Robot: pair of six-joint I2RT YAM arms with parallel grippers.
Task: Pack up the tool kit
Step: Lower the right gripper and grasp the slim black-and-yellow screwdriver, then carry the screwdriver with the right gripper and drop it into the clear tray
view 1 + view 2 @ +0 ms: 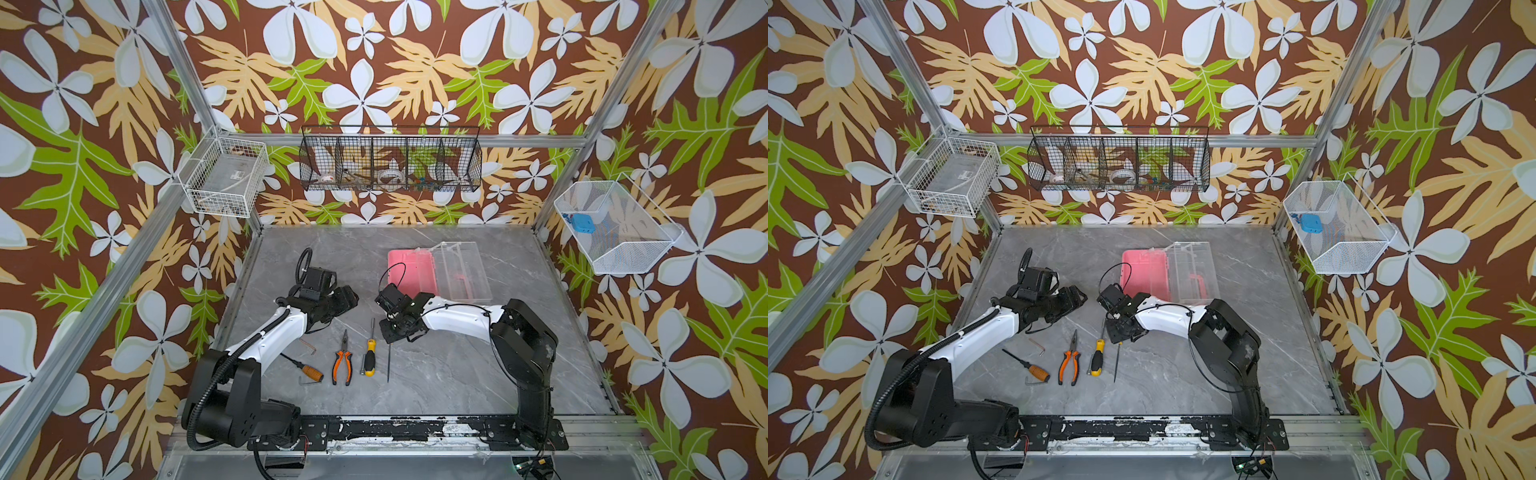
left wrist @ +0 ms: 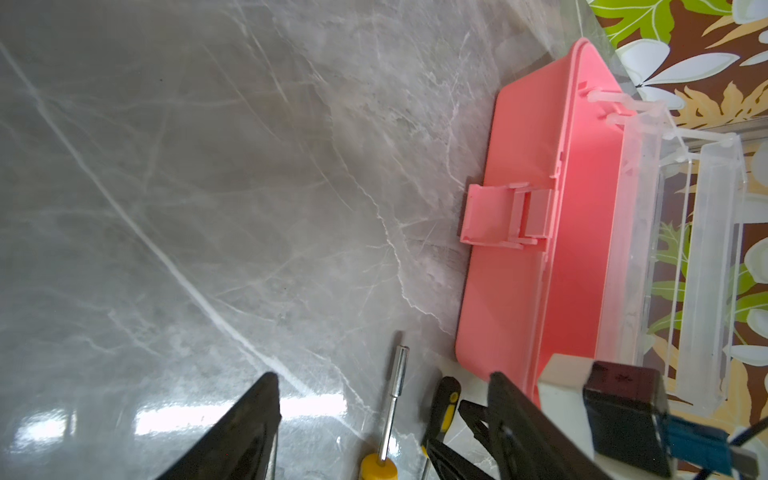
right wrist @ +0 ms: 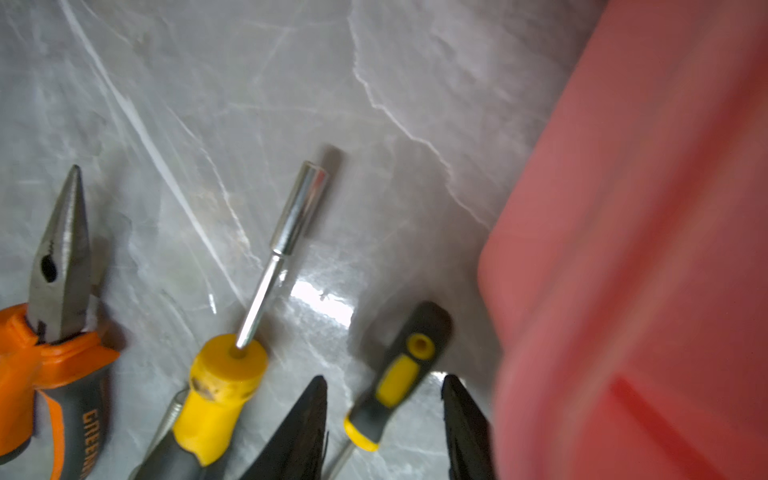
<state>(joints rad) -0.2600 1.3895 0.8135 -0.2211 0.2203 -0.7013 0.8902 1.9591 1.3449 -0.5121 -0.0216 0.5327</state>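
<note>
The pink tool kit case (image 1: 409, 270) (image 2: 519, 166) lies on the table at the back, with its clear lid (image 1: 463, 270) swung open to the right. Orange-black pliers (image 1: 341, 361) (image 3: 62, 249) lie near the front. Beside them is a yellow-black screwdriver (image 1: 369, 355) (image 3: 224, 382) with a metal socket shaft. My right gripper (image 1: 392, 331) (image 3: 384, 382) is open and low, its jaws either side of a slim black-yellow screwdriver (image 3: 401, 374) without touching it. My left gripper (image 1: 347, 297) (image 2: 382, 378) is open and empty, left of the case.
An orange-handled screwdriver (image 1: 309, 371) and two hex keys (image 1: 308, 345) (image 1: 308, 382) lie by the left arm. White wire baskets (image 1: 226, 176) (image 1: 615, 228) hang on the side walls. A black wire basket (image 1: 390, 164) hangs on the back wall.
</note>
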